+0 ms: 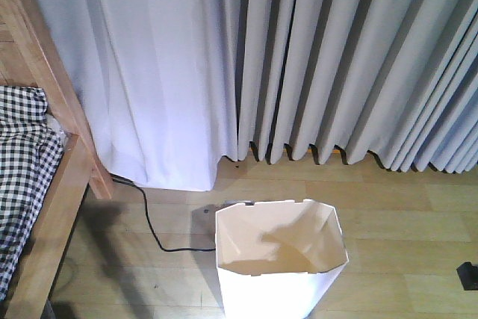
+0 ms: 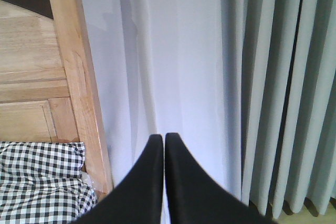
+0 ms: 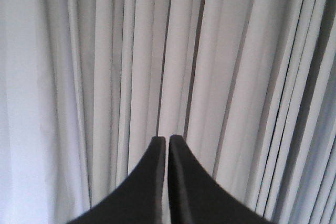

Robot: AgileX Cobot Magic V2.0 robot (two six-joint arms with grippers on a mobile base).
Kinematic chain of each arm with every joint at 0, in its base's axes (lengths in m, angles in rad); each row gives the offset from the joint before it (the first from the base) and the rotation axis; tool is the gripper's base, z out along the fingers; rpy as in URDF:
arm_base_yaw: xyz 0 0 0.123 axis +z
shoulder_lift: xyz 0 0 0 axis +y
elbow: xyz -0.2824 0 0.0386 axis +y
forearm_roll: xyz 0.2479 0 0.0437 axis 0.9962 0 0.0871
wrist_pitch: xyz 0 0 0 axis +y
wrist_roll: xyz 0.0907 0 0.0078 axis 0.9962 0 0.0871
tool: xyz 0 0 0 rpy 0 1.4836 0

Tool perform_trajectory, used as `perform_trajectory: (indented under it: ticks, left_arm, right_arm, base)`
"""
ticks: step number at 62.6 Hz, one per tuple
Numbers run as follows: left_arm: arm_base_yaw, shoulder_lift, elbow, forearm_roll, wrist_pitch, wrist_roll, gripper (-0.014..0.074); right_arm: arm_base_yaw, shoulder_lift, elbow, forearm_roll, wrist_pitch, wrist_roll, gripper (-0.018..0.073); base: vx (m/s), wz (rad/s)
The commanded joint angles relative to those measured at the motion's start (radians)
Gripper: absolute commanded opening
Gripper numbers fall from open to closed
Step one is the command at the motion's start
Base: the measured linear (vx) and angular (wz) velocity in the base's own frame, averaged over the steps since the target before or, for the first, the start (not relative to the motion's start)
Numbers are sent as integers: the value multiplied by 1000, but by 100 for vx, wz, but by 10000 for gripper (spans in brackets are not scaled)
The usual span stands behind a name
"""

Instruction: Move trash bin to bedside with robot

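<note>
The bin [image 1: 280,259] stands on the wooden floor [image 1: 403,214] at the bottom of the front view, its base cut off by the lower edge, so only the angular rim, the cream inside and part of the white outer wall show; a shadow falls across the inner back wall. It sits to the right of the bed [image 1: 45,207], apart from it, with bare floor between them. Of the bed only the light wooden frame and a strip of black-and-white checked bedding [image 1: 22,162] are visible, the rest lying beyond the left edge. A black cable [image 1: 149,222] runs from under the curtain [image 1: 314,57] near the bed post and ends just left of the bin; what it connects to is hidden. A small dark object [image 1: 469,276] is clipped by the right edge and cannot be identified. The left gripper [image 2: 163,140] has its two black fingers pressed nearly together with nothing between them, facing the curtain beside the bed post [image 2: 79,77]. The right gripper [image 3: 167,141] is likewise closed up and empty, with only curtain folds ahead. Neither arm appears in the front view.
</note>
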Motion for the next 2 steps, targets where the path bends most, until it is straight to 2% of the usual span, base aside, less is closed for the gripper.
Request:
perform_trajectory:
  ticks: [1,2]
  left_arm:
    - [0,-5,-24,-2,-73,-4,-6]
    - [0,-5,-24,-2,-73,-4,-6]
  right_arm:
    - [-1,-17,21,1,-71,3,-9]
    - [-1,-17,21,1,-71,3,-9]
  base:
    - [0,0]
    - [0,0]
